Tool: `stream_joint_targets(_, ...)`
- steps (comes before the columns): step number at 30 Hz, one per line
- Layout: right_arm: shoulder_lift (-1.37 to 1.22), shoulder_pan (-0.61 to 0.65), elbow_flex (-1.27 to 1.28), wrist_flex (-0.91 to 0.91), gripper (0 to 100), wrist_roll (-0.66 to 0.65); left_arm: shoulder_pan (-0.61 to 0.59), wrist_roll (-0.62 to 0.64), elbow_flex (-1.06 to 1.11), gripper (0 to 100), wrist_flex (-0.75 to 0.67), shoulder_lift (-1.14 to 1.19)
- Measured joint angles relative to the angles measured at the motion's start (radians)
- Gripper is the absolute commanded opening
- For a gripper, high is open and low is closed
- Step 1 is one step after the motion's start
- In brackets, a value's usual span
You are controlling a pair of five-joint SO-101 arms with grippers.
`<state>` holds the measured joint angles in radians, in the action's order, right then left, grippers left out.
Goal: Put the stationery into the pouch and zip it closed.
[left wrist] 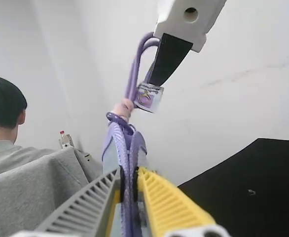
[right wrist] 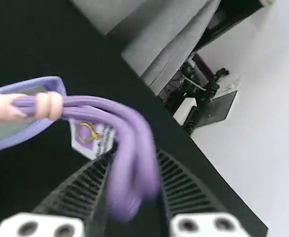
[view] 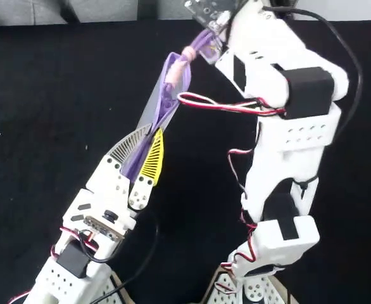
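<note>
**Pouch stretched between both grippers**

The purple pouch (view: 164,95) is held above the black table (view: 46,95). The left gripper (view: 152,134) is clamped on its lower end (one jaw yellow, one grey). The right gripper (right wrist: 134,163) pinches the purple loop strap (right wrist: 129,128), seemingly at the zip end.

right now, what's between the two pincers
the purple pouch stretches between them in the high view: left pincer on its body, right pincer on its strap loop
</note>
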<state>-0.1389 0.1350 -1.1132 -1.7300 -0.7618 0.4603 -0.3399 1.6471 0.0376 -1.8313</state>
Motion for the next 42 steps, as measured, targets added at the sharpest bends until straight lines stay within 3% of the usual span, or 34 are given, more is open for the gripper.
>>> stream_joint_targets(8,0.091,0.041,0.153,-0.009,22.4,-0.147,0.0,0.0,0.0,3,0.002,0.0)
stream_joint_targets(18,0.37,0.258,0.621,-0.009,22.3,-0.233,0.0,0.0,0.003,3,0.0,0.0)
stream_joint_targets(24,0.535,0.341,0.658,-0.009,22.3,-0.003,0.0,-0.002,0.006,3,-0.002,0.0)
stream_joint_targets(34,0.672,0.347,0.787,0.009,22.3,0.44,0.0,-0.002,0.006,3,-0.002,0.0)
stream_joint_targets(42,0.884,0.347,1.257,0.313,22.2,0.508,0.0,-0.002,0.006,3,-0.002,0.0)
